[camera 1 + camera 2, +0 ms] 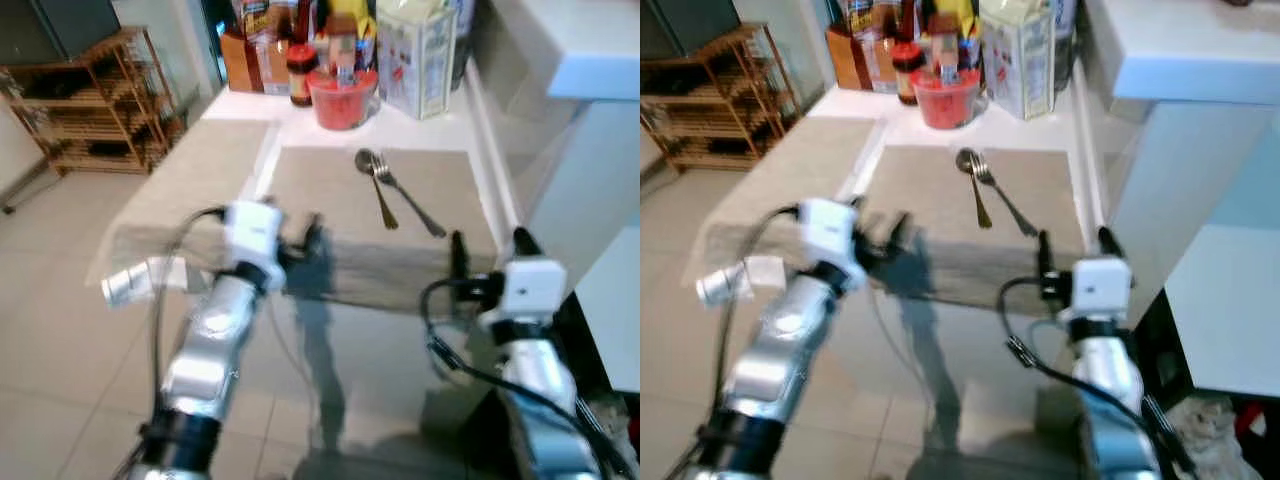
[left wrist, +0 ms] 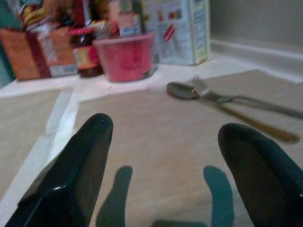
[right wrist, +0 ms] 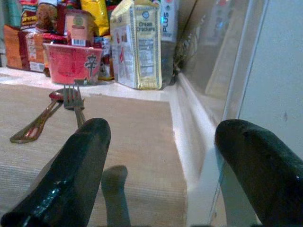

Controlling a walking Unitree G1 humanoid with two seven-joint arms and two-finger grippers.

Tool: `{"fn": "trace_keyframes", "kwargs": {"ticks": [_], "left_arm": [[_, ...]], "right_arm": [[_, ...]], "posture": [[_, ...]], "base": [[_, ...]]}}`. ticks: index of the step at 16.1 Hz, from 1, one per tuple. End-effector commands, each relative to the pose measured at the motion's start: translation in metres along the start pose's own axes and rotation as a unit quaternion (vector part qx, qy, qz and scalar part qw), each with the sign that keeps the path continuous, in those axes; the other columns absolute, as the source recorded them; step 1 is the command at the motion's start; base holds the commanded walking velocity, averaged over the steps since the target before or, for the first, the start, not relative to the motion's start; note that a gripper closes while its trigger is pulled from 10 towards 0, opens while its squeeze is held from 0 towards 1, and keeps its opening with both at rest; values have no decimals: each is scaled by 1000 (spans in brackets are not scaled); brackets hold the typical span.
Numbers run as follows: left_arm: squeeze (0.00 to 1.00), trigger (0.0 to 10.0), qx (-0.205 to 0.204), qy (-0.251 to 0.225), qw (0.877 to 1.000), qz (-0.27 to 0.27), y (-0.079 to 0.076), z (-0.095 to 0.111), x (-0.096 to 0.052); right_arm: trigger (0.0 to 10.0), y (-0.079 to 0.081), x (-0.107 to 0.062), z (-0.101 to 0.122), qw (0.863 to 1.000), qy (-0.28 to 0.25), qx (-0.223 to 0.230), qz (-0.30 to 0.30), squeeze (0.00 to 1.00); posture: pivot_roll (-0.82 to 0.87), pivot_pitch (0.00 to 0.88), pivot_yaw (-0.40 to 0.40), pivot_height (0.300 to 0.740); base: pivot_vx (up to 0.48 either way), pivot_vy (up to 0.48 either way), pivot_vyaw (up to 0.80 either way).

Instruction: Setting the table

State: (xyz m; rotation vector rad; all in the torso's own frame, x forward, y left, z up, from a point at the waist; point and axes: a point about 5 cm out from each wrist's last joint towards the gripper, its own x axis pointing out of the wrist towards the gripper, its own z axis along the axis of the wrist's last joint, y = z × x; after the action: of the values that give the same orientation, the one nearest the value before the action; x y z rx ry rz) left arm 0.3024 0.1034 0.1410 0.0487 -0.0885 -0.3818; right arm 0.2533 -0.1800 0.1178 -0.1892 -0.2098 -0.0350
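A spoon [image 1: 378,195] and a fork [image 1: 410,205] lie side by side on a beige placemat [image 1: 320,190] on the white table, heads toward the far side. My left gripper [image 1: 300,240] hovers open at the placemat's near edge, left of the cutlery, with nothing between its fingers [image 2: 80,161]. At the mat's near right corner my right gripper [image 1: 490,242] is open too, close to the table's right rim. The spoon [image 3: 35,125] and the fork [image 3: 75,106] are ahead of it.
A red cup [image 1: 342,98], a dark jar [image 1: 300,75], a cracker box [image 1: 415,55] and packets crowd the table's far end. A second placemat [image 1: 195,170] lies on the left. A wooden shelf [image 1: 100,100] stands far left and a white counter [image 1: 590,40] rises on the right.
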Motion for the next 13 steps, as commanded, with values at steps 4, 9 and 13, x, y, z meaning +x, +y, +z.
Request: {"fn": "trace_keyframes", "kwargs": {"ticks": [4, 9, 13], "left_arm": [[0, 10000, 13, -3, 1000, 24, 12, 3, 0], [0, 10000, 9, 0, 1000, 26, 11, 2, 1], [0, 10000, 4, 3, 1000, 26, 10, 2, -1]], "right_arm": [[10000, 14, 8, 5, 999, 2, 21, 44, 0], [10000, 16, 13, 8, 998, 9, 32, 50, 0], [10000, 14, 45, 18, 998, 21, 43, 39, 0]], "posture": [[-58, 15, 62, 740], [-58, 15, 62, 740], [-34, 19, 57, 740]], "base": [[218, 0, 0], [0, 0, 0], [0, 0, 0]]}}
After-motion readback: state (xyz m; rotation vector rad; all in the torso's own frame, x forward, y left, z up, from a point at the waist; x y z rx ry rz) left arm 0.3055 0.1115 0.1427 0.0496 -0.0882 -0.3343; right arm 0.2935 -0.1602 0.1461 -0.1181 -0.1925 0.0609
